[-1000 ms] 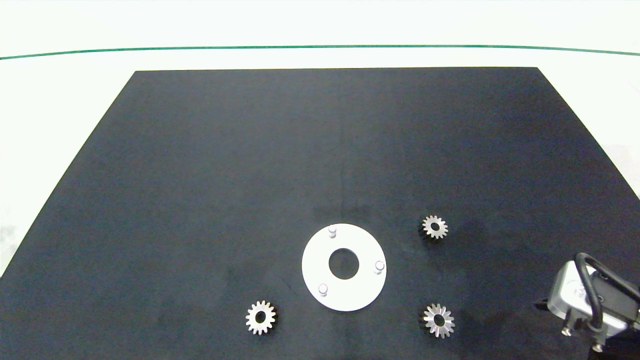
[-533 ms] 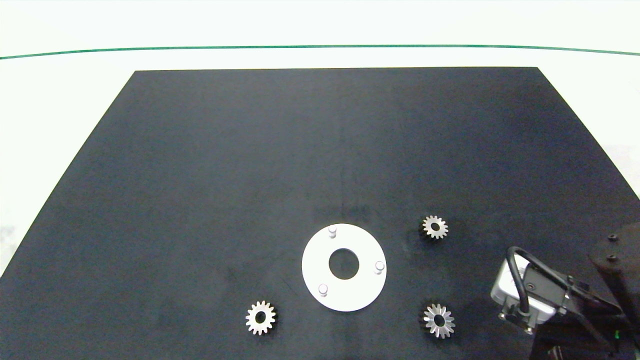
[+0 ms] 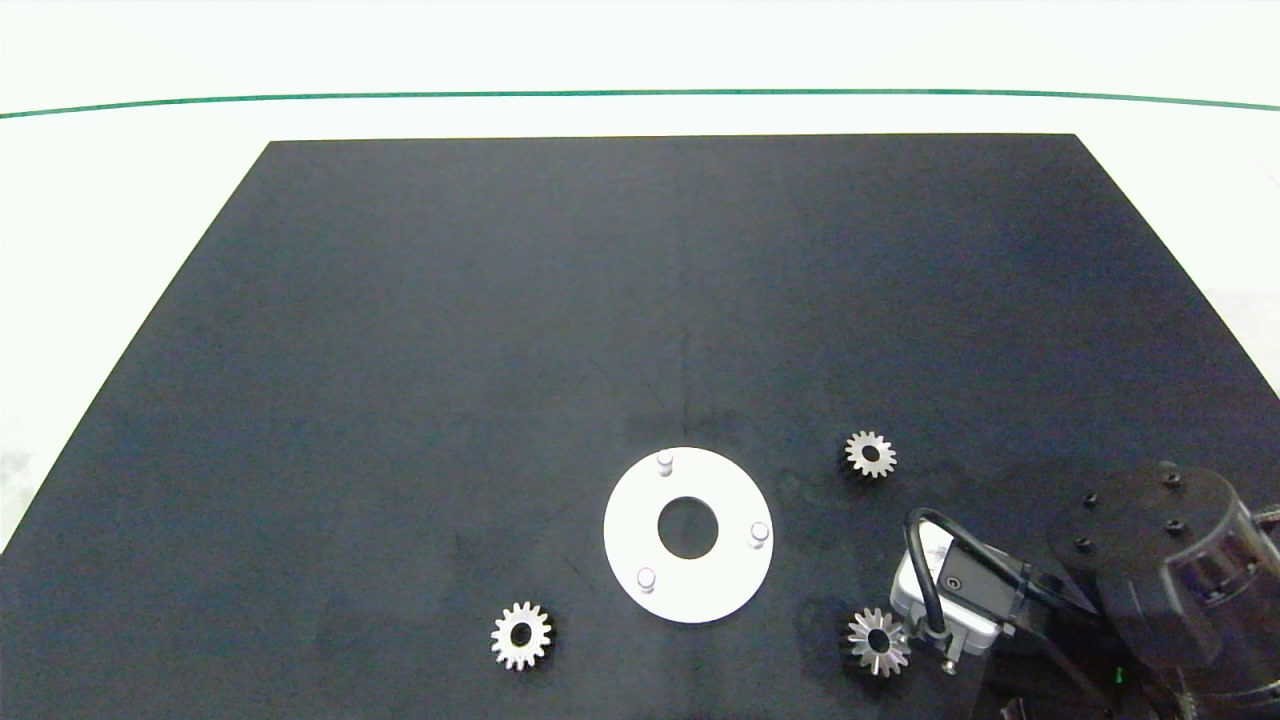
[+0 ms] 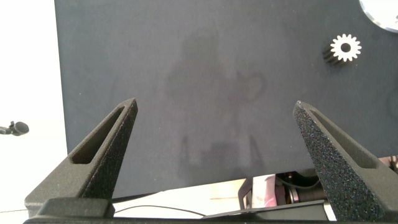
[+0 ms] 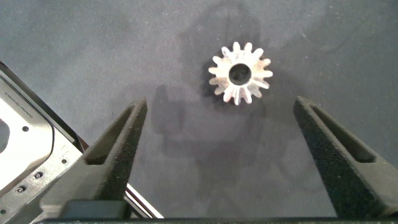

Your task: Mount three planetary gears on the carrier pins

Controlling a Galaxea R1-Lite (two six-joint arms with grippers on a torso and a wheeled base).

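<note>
Black mat (image 3: pixel 500 330) filling most of the head view on a white table (image 3: pixel 120 180). Right arm (image 3: pixel 1150 570) entering at lower right. White disc (image 3: pixel 640 540) at lower centre, carrying three bare carrier pins (image 3: pixel 665 463). Three planetary gears flat on the mat: lower left (image 3: pixel 521 635), right of the disc (image 3: pixel 870 454), lower right (image 3: pixel 878 641). Right gripper (image 5: pixel 224 143) spread wide and empty, poised over the lower-right gear. Left gripper (image 4: pixel 214 143) likewise wide apart, empty, over bare mat.
</note>
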